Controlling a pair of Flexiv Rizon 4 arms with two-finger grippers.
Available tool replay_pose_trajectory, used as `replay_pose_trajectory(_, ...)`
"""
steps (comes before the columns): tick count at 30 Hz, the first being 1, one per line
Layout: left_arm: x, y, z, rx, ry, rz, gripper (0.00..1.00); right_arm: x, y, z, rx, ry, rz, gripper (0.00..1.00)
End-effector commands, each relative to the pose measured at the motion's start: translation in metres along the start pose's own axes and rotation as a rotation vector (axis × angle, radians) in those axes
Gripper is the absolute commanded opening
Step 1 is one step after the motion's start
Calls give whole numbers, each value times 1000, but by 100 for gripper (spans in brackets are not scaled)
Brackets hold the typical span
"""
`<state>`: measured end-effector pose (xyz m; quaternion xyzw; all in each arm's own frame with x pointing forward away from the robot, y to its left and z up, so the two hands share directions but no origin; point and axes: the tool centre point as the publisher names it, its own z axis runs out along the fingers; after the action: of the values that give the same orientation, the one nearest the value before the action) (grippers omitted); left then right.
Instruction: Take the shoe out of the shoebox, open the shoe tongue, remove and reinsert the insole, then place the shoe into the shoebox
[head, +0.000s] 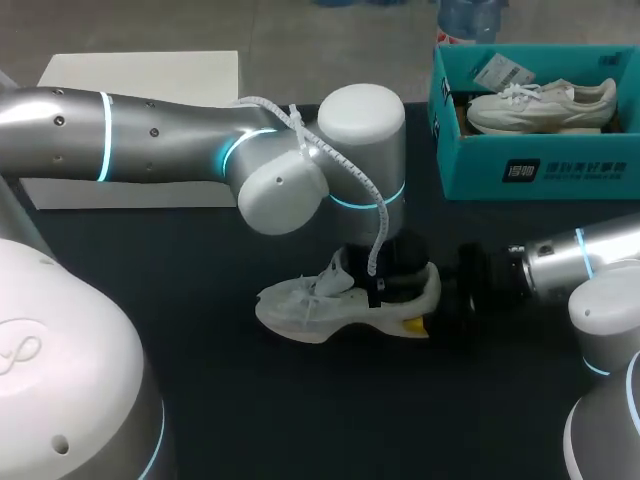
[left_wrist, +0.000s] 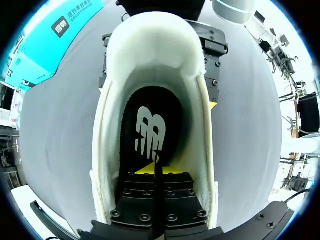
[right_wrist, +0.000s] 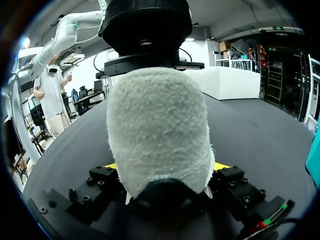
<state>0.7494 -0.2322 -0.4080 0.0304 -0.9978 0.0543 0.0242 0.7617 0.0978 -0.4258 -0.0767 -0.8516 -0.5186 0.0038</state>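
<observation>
Insole step, I judge. The shoe (head: 340, 300) sits on the table (head: 200, 380), well apart from the box (head: 530, 170). My right gripper (right_wrist: 165, 167) clamps its heel. My left gripper (left_wrist: 160, 172), fingers together, pinches a fold of the insole (left_wrist: 150, 125). Next: pinch its edge, peel up.

White box (head: 140, 75) on dark table (head: 250, 400)

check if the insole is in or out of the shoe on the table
in: the black insole lies inside the shoe

You have soft, even light from overhead on the dark bench (head: 260, 400). A faint shadow sits under the shoe (head: 300, 305), and in your left wrist view the bench looks washed pale grey.
</observation>
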Motion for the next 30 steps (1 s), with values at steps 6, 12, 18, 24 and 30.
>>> replay_pose_trajectory(6, -5, 9, -15, 61, 89, -20, 0, 1, 2, 0, 5, -1, 0, 0)
replay_pose_trajectory(12, 4, 8, -31, 89, 177, -1, 0, 1, 2, 0, 5, -1, 0, 0)
replay_pose_trajectory(18, 8, 8, -45, 127, 287, 3, 0, 1, 2, 0, 5, -1, 0, 0)
replay_pose_trajectory(24, 10, 2, -54, 174, 340, 12, 0, 1, 2, 0, 5, -1, 0, 0)
replay_pose_trajectory(30, 11, -3, -48, 198, 348, 13, 0, 1, 2, 0, 5, -1, 0, 0)
